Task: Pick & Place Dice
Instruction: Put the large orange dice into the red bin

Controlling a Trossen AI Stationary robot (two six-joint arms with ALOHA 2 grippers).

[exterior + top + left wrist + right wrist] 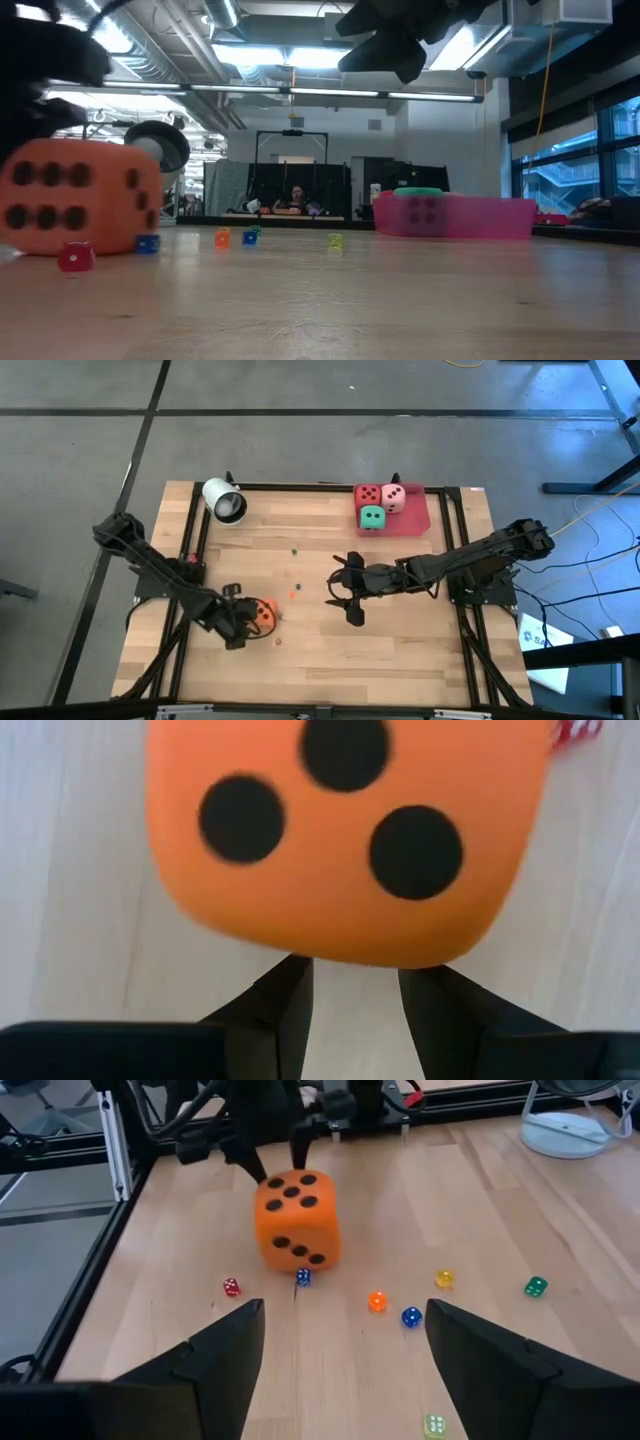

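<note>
Soft orange cube die with black pips sits on the wooden counter near its left front; the left tool is right behind it, fingers apart, maybe touching, hard to say; right tool hovers mid-counter, spread open; red, pink and green dice sit in the flat red tray.

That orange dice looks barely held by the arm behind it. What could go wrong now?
The left gripper sits at the orange dice with its fingers only at one edge, so the dice may roll away. Tiny dice lie scattered nearby and could be knocked. The open right gripper is too far off to collide.
</note>
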